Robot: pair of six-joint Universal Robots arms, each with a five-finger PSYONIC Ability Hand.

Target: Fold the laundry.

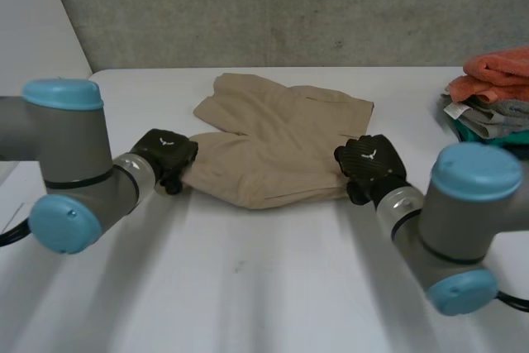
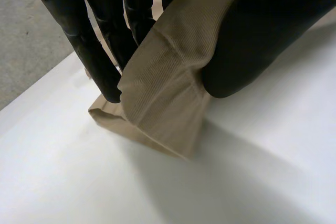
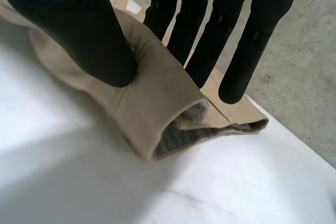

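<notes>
On the table (image 1: 248, 287), the left hand (image 1: 165, 153) pinches the left edge of the shorts (image 1: 273, 142), the cloth clamped between its thumb and straight fingers. The right hand (image 1: 370, 164) pinches the right edge the same way, thumb pressed on a raised fold and fingers behind it. The tan shorts lie mid-table between the two hands. Farther off, at the table's right edge, sits a pile (image 1: 492, 93) of folded cloths.

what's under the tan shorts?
White table shows all around the shorts. The left hand and right hand pinch their near edge; anything beneath the middle is covered.
</notes>
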